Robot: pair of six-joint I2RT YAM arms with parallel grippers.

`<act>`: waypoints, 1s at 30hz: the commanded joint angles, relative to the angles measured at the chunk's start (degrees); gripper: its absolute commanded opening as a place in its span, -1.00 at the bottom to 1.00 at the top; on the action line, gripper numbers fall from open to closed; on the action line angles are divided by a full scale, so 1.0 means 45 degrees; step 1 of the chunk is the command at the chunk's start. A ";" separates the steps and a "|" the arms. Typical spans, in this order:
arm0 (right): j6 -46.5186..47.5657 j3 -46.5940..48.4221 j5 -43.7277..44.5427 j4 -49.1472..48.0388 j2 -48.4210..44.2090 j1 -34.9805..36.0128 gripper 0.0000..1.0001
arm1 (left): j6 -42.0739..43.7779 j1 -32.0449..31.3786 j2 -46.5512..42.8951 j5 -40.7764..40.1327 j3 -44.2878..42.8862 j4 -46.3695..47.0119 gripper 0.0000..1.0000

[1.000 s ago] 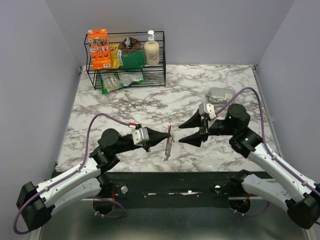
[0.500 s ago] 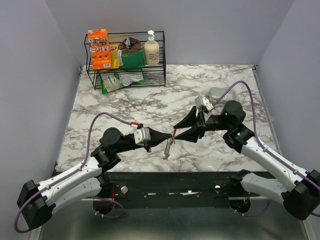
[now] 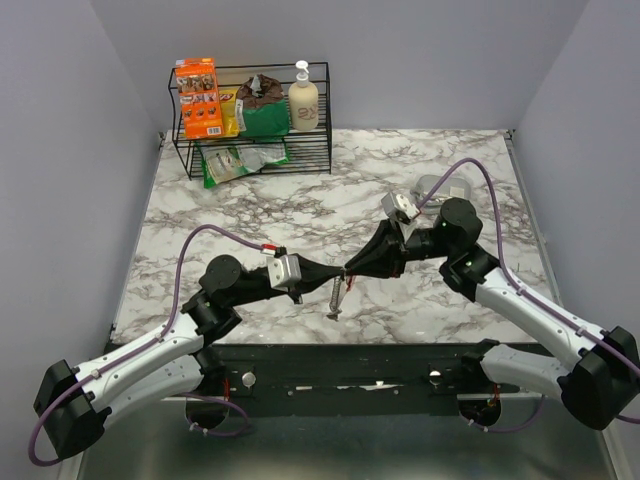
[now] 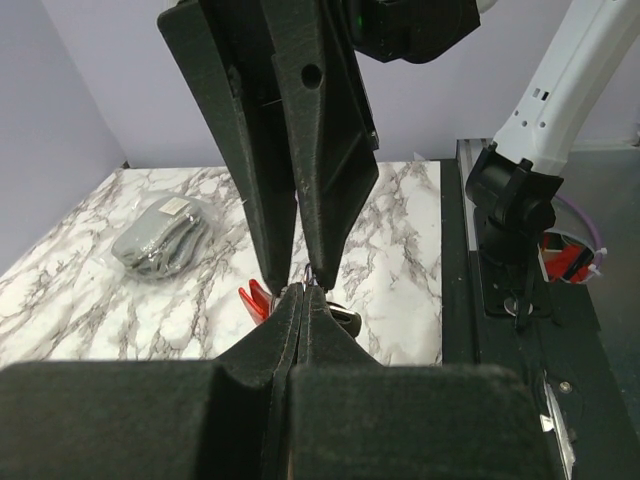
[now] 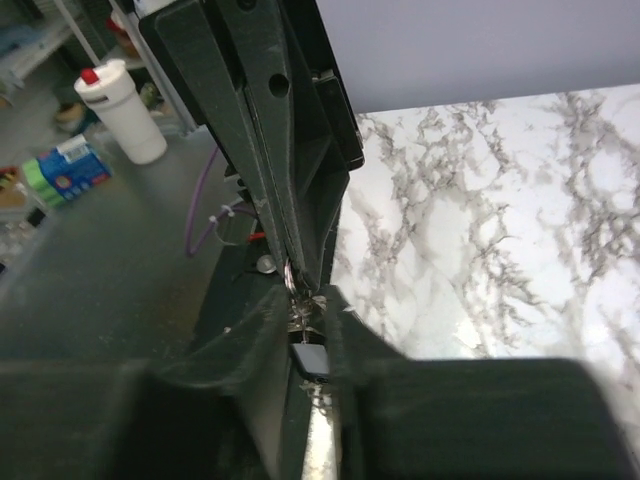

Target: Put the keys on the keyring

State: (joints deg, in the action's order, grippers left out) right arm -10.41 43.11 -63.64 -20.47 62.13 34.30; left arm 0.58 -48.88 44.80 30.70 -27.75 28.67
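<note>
The keyring hangs well above the marble near the table's front edge. Its red curved side shows beside my left fingertips. My left gripper is shut on the small wire loop at the keyring's top end. My right gripper meets it tip to tip from the right. In the right wrist view its jaws stand nearly together, with the keyring's top end between the pads. Most of the rest of the keyring is hidden behind the fingers in both wrist views.
A black wire rack stands at the back left with an orange box, green bags and a lotion bottle. A grey pouch lies behind the right arm. The table's front edge is well below the grippers.
My right gripper has moved left up to the left gripper's tip, and its jaws have gone from wide open to nearly together. The left arm has barely moved.
</note>
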 commanded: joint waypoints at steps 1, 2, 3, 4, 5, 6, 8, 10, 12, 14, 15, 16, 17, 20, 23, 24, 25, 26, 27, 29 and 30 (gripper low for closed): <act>0.0263 -0.0030 -0.0389 -0.0022 0.0100 0.0091 -0.70 | -0.0012 -0.0055 -0.0150 0.0053 -0.0514 0.0681 -1.00; 0.0264 0.0009 -0.0390 0.0017 0.0119 0.0072 -0.77 | -0.0012 -0.0055 -0.0150 0.0034 -0.0514 0.0661 -1.00; 0.0302 0.0009 -0.0370 0.0056 0.0081 0.0072 -0.91 | -0.0012 -0.0055 -0.0150 0.0034 -0.0533 0.0661 -1.00; 0.0341 0.0029 -0.0351 0.0076 0.0061 0.0072 -0.95 | -0.0012 -0.0055 -0.0150 0.0034 -0.0533 0.0642 -1.00; 0.0380 0.0048 -0.0312 0.0153 -0.0016 0.0072 -0.99 | 0.0008 -0.0055 -0.0131 0.0034 -0.0552 0.0564 -1.00; 0.0439 0.0087 -0.0273 0.0231 -0.0037 0.0072 -0.99 | 0.0008 -0.0036 -0.0130 0.0014 -0.0591 0.0486 -1.00; 0.0634 0.0165 -0.0175 0.0524 -0.0134 0.0072 -0.99 | 0.0047 -0.0055 -0.0092 -0.0005 -0.0631 0.0350 -1.00; 0.0848 0.0341 -0.0078 0.0894 -0.0134 0.0072 -0.99 | 0.0028 -0.0055 -0.0111 -0.0044 -0.0670 0.0271 -1.00; 0.0985 0.0516 0.0000 0.1188 -0.0154 0.0072 -0.99 | 0.0028 -0.0055 -0.0189 -0.0239 -0.0767 -0.0099 -1.00; 0.1239 0.0653 0.0118 0.1616 -0.0134 0.0072 -0.99 | 0.0027 -0.0055 -0.0286 -0.0356 -0.0903 -0.0682 -0.97; 0.1318 0.0731 0.0157 0.1793 -0.0096 0.0072 -0.99 | 0.0047 -0.0055 -0.0306 -0.0376 -0.1040 -0.0918 -0.89; 0.1512 0.0906 0.0234 0.2143 -0.0076 0.0072 -0.99 | 0.0086 -0.0055 -0.0306 -0.0396 -0.1138 -0.1192 -0.65; 0.1572 0.0966 0.0293 0.2282 -0.0056 0.0091 -0.99 | 0.0163 -0.0055 -0.0345 -0.0377 -0.1255 -0.1852 -0.55; 0.1865 0.1161 0.0449 0.2789 -0.0017 0.0091 -0.99 | 0.0495 -0.0055 -0.0365 -0.0512 -0.1782 -0.3335 -0.29; 0.2098 0.1355 0.0606 0.3237 0.0022 0.0072 -0.99 | 0.0925 -0.0055 -0.0287 -0.0708 -0.2426 -0.4703 -0.05; 0.2196 0.1434 0.0684 0.3453 0.0060 0.0072 -0.99 | 0.1023 -0.0055 -0.0287 -0.0728 -0.2737 -0.5019 0.04; 0.2410 0.1493 0.0704 0.3629 0.0100 0.0072 -0.99 | 0.1294 -0.0055 -0.0248 -0.0805 -0.2895 -0.5332 0.18; 0.2702 0.1745 0.0897 0.4191 0.0197 0.0072 -0.99 | 0.1452 -0.0055 -0.0170 -0.0845 -0.3090 -0.6050 0.25; 0.2879 0.1825 0.0957 0.4487 0.0236 0.0072 -0.99 | 0.1627 -0.0055 -0.0111 -0.0845 -0.3536 -0.6348 0.31; 0.3465 0.2020 0.1288 0.5542 0.0334 0.0072 -0.99 | 0.2233 -0.0055 0.0258 -0.0942 -0.4046 -0.7478 0.40; 0.3621 0.2176 0.1387 0.5796 0.0354 0.0072 -0.99 | 0.2467 -0.0055 0.0434 -0.0924 -0.4648 -0.8527 0.40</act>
State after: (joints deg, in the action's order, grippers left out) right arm 0.69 49.47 -60.60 -2.39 63.09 34.44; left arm 6.07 -48.88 44.51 28.32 -42.26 5.04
